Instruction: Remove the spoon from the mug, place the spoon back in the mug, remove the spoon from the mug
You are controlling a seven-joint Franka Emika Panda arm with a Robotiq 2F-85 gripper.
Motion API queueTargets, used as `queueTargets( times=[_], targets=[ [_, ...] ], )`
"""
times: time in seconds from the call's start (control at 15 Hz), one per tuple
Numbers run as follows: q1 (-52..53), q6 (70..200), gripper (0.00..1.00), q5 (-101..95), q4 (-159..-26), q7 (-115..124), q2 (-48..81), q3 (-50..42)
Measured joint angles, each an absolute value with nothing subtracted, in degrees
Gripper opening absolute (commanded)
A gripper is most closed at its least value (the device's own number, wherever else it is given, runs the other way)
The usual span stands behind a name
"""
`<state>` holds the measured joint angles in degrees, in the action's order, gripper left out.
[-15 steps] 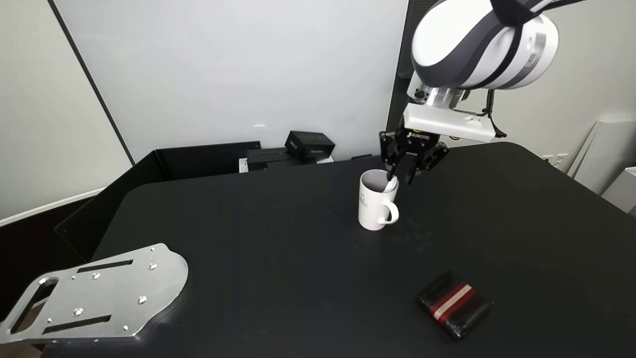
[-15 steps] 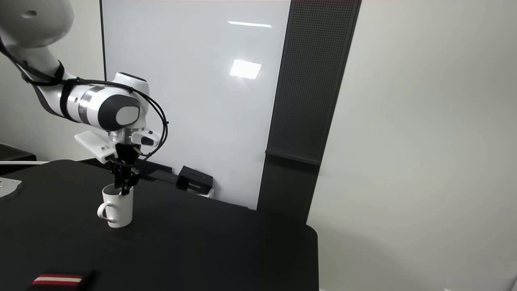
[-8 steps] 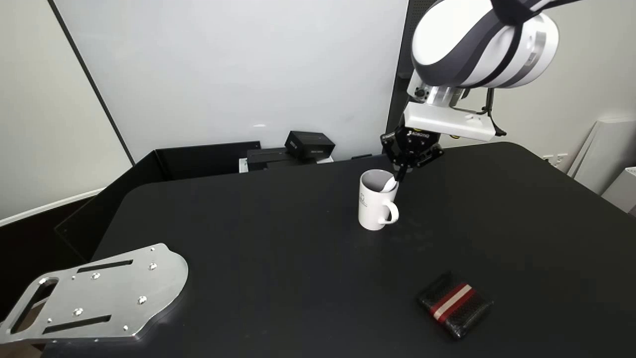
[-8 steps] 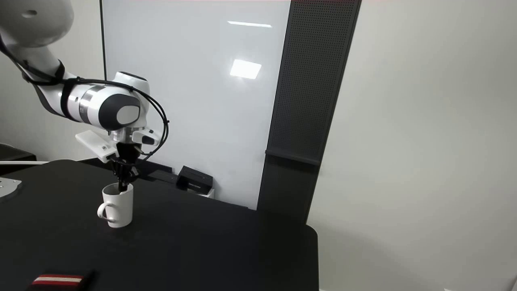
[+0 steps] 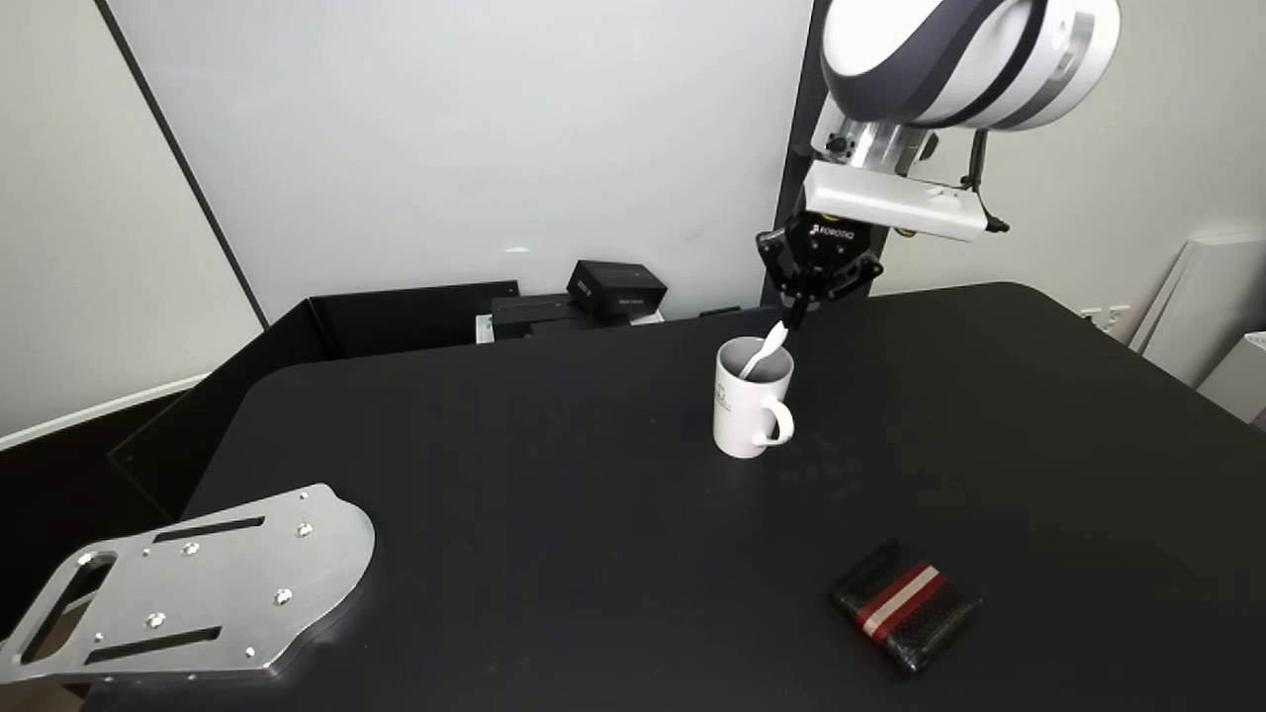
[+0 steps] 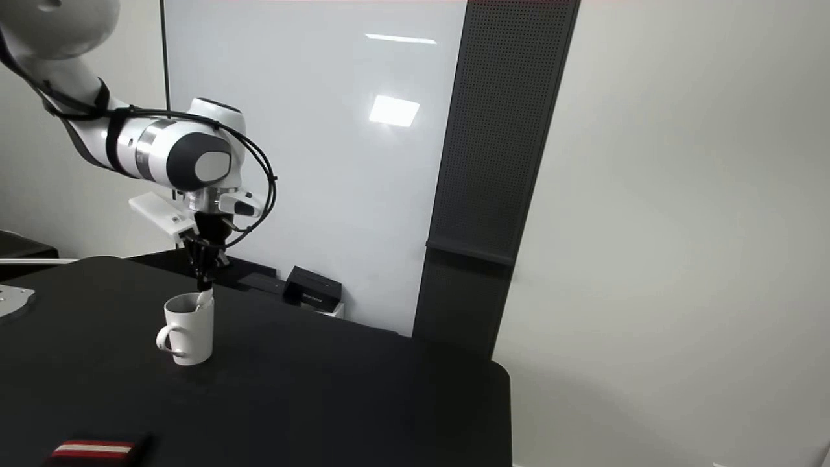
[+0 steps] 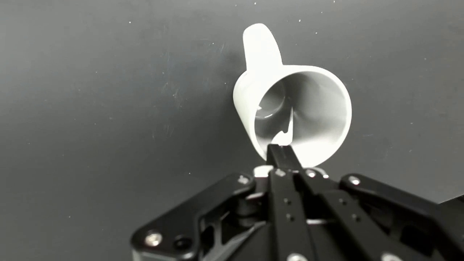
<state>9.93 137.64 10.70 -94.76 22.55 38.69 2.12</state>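
Over the black tabletop (image 5: 554,514), my gripper (image 5: 795,316) hangs just above the upright white mug (image 5: 742,415); my fingertips (image 7: 282,156) pinch the white spoon (image 5: 767,348) by its broad end, presumably because that clears the rim; the thin end slants down inside.

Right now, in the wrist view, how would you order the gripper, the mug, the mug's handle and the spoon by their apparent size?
1. Gripper, which is nearest and so looks enlarged
2. Mug
3. Mug's handle
4. Spoon, partly hidden by the gripper

This is only how they look, not their true size.
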Motion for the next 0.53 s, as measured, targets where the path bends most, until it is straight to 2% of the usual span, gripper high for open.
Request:
queueTargets(
  times=[0.53],
  targets=[
    [11.05,127.97,0.0,7.65,-89.19,25.5,35.29,1.04]
  ],
)
